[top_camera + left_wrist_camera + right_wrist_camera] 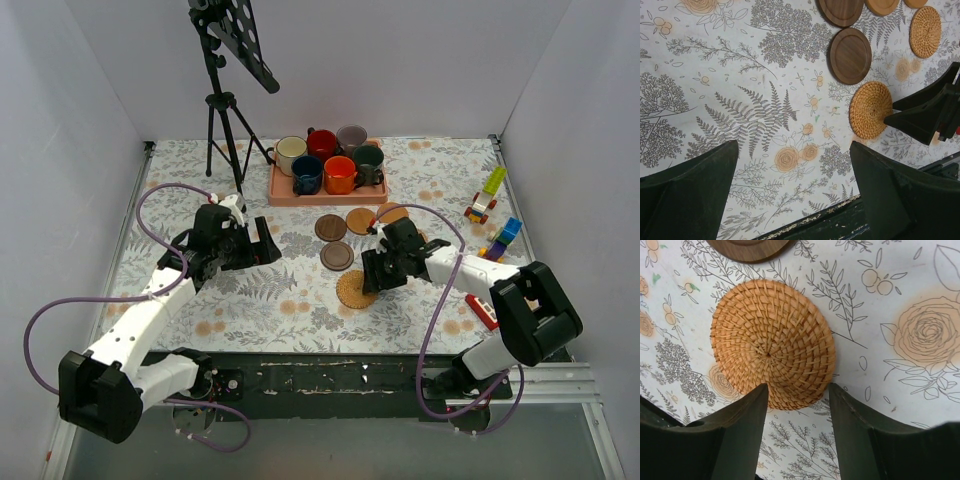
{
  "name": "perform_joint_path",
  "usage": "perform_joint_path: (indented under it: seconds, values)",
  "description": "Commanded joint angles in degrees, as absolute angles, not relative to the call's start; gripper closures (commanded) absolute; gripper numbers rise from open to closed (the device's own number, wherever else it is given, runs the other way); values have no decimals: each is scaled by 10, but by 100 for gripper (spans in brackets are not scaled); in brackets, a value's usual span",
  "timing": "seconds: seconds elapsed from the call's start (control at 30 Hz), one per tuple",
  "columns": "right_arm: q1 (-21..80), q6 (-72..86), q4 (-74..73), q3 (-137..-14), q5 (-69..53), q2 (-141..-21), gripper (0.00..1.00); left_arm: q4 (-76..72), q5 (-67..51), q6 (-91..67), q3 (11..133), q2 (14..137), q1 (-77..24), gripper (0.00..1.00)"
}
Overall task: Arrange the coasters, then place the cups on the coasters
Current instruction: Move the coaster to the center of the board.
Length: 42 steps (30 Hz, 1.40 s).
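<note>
On the floral table [270, 300], left gripper [793, 145] wide and empty, right gripper [798, 390] parted over woven coaster [772, 342].

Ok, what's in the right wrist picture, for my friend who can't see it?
A round orange woven coaster lies flat on a flowery tablecloth. Two dark fingers stand apart at the bottom, and the coaster's near edge shows in the gap between them. A dark brown coaster peeks in at the top.

Left fingers [687, 195] spread wide, right fingers [737, 435] parted less, both pointing downward.
</note>
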<state>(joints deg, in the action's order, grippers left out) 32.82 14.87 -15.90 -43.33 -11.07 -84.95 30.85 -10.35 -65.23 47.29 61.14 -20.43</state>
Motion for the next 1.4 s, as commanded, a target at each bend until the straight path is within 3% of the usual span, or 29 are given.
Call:
perform_joint_path:
  seconds: [0.0,0.3,0.77,1.0,1.37]
  values:
    - [330,144,-145,-432,-162,-866,41,318,-85,-653,470,598,-207,7]
    - [369,156,-122,-477,-187,-918,45,318,-89,-659,465,598,-207,13]
    - [473,215,-109,-660,-127,-1063,47,336,-53,-671,470,605,-216,14]
    - [469,204,-128,-662,-43,-986,36,355,-11,-685,478,679,-259,14]
    - [425,242,-134,-537,81,-768,25,330,4,-696,494,789,-347,11]
